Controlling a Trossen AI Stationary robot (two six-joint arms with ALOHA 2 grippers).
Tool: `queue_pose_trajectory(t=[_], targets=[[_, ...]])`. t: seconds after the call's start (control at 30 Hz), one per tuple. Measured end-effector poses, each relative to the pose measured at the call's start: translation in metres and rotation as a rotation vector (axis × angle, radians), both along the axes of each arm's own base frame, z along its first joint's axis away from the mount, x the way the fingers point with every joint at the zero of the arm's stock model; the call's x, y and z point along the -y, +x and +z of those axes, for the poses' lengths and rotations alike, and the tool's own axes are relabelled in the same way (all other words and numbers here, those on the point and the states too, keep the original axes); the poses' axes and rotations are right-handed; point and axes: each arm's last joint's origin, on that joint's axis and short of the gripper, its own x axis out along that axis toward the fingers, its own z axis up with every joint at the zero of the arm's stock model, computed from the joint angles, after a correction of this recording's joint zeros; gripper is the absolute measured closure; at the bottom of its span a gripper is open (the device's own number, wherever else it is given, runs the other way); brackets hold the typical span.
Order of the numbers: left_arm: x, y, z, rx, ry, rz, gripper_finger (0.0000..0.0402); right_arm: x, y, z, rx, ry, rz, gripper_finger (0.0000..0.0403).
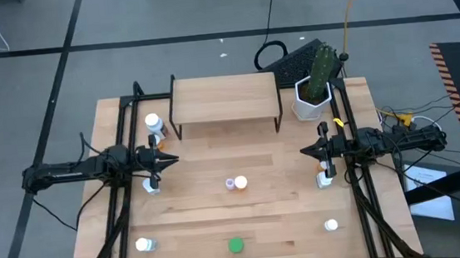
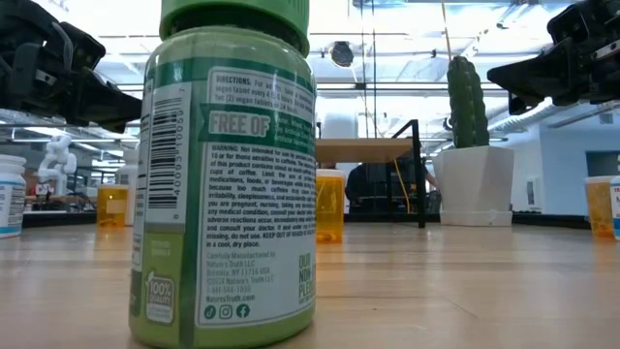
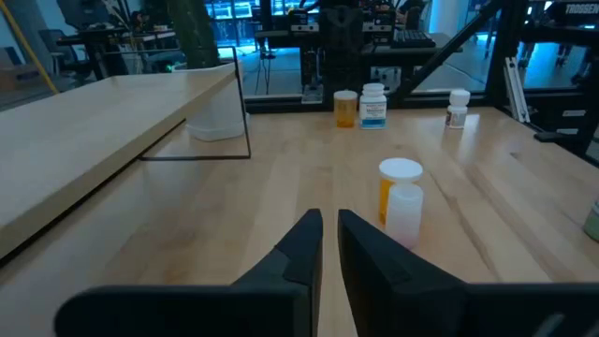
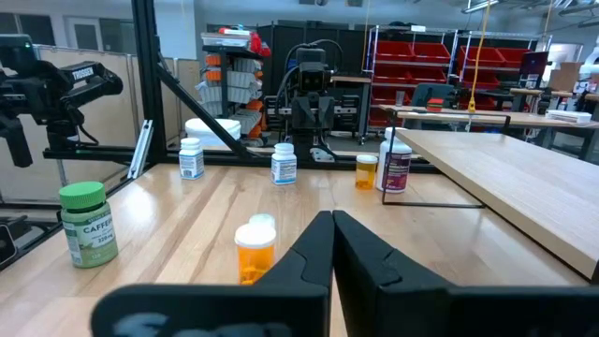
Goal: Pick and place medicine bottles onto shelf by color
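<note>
Wooden shelf (image 1: 223, 99) bare (both tools closed, apart).

The table (image 1: 196, 224) bears scattered medicine bottles (image 1: 236, 183), the shelf (image 1: 223, 99) and a cactus pot (image 1: 312, 98).

The shelf (image 1: 224, 98) stands at the table's (image 1: 279, 216) far edge. Medicine bottles (image 1: 235, 183) stand scattered across the table. Both grippers, left (image 1: 172, 158) and right (image 1: 304, 151), hover at opposite sides.
</note>
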Motion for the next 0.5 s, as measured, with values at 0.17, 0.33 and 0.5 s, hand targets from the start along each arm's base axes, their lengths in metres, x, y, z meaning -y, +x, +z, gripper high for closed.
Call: queue_pose_trajectory(t=[0.17, 0.33, 0.5], targets=[[0.0000, 0.0000, 0.0000, 0.000, 0.000, 0.000, 0.0360, 0.0000, 0.0000, 0.0000, 0.000, 0.000, 0.000, 0.0403], [0.0000, 0.0000, 0.0000, 0.000, 0.000, 0.000, 0.0360, 0.0000, 0.0000, 0.0000, 0.000, 0.000, 0.000, 0.0403], [0.0000, 0.0000, 0.0000, 0.000, 0.000, 0.000, 0.0360, 0.0003, -0.0002, 0.0060, 0.061, 0.018, -0.005, 0.0403]])
